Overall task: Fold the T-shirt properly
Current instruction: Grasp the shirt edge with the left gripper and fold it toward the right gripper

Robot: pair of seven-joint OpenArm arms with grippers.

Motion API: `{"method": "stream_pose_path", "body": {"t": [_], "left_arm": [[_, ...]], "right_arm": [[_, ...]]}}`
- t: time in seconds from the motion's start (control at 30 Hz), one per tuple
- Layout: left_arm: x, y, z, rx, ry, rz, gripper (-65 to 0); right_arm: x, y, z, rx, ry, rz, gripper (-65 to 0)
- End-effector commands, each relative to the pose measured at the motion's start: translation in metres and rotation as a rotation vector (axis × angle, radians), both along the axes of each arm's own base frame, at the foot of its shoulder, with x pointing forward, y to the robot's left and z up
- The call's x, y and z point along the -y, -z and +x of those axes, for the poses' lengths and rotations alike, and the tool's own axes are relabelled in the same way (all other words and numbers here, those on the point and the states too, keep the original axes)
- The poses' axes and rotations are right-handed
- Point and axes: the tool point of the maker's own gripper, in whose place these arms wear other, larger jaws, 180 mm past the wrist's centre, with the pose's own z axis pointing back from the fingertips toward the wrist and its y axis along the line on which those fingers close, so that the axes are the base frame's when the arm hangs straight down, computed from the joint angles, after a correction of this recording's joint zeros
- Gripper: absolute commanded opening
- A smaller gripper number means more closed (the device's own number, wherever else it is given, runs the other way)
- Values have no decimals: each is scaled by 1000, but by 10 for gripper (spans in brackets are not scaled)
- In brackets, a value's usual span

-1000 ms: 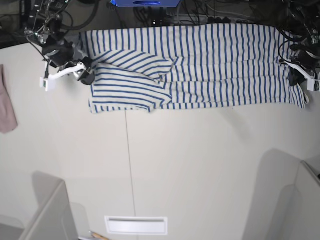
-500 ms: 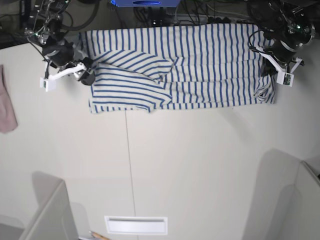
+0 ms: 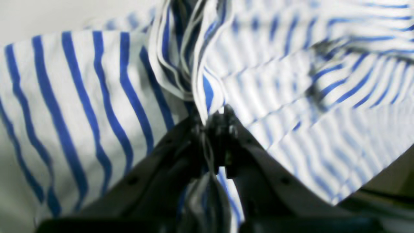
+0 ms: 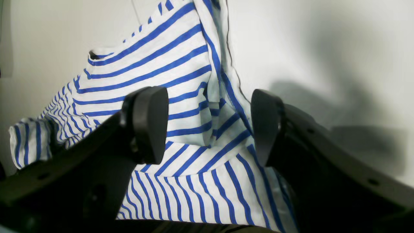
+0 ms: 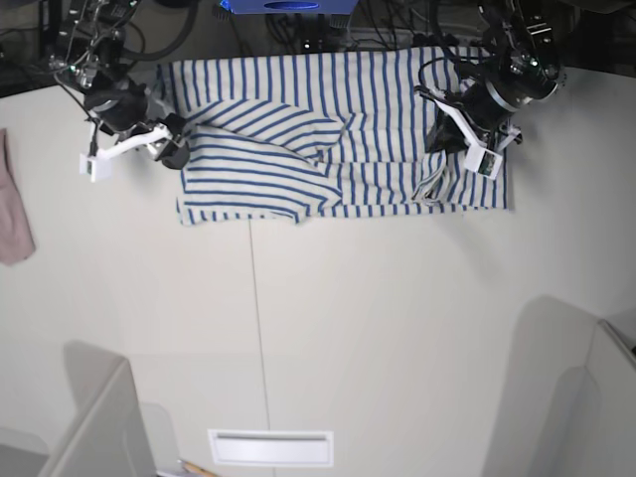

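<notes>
The T-shirt [image 5: 298, 129], white with blue stripes, lies across the far side of the table, with one sleeve folded in on the left. My left gripper [image 5: 440, 137] is shut on a bunched edge of the shirt [image 3: 181, 64] and holds it lifted over the shirt's right part, so the cloth doubles over there. In the left wrist view the left gripper [image 3: 212, 121] pinches the folds. My right gripper [image 5: 171, 139] is open at the shirt's left edge. In the right wrist view the right gripper [image 4: 207, 129] has its fingers apart, just over the striped cloth [image 4: 181, 84].
A plain pinkish cloth [image 5: 12, 204] hangs at the table's left edge. Cables and a blue box [image 5: 288, 6] run along the back. A white slot plate [image 5: 270, 447] sits near the front edge. Grey panels [image 5: 99, 427] stand at both front corners.
My left gripper has moved leftward with the shirt's right end, drawing it over the body, so the shirt's right edge now lies further in. The right arm has not moved.
</notes>
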Motion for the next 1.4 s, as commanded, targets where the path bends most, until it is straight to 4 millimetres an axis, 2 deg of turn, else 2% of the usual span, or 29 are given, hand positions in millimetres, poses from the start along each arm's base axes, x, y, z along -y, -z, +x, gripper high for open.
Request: {"method": "stream_pose_path", "body": {"t": [0.0, 0.23, 0.37, 0.53, 0.73, 0.83, 1.0, 1.17, 1.27, 1.37], "left_arm": [[2, -12, 6, 47, 3, -9, -650], [12, -22, 15, 86, 0, -43, -650], [26, -40, 26, 144, -4, -164, -650], [48, -48, 41, 154, 40, -223, -650], [70, -31, 43, 77, 65, -265, -650], [74, -19, 39, 30, 73, -272, -650], [83, -17, 39, 19, 111, -273, -650], [89, -10, 43, -27, 65, -290, -650], [92, 7, 41, -101, 54, -296, -650], [95, 13, 43, -135, 67, -290, -650]], "right_arm": [[-1, -5, 2, 18, -16, 0, -275], [-3, -5, 3, 5, -29, 8, -275], [-3, -6, 3, 6, -29, 8, -275], [-3, -6, 4, 9, -28, 9, -275], [-3, -6, 4, 9, -28, 9, -275], [-3, -6, 4, 10, -27, 8, -275], [-3, -9, 9, 22, -28, 9, -275], [-3, -10, 11, 26, -28, 9, -275], [-3, -10, 12, 29, -28, 9, -275], [-3, -11, 13, 32, -28, 9, -275]]}}
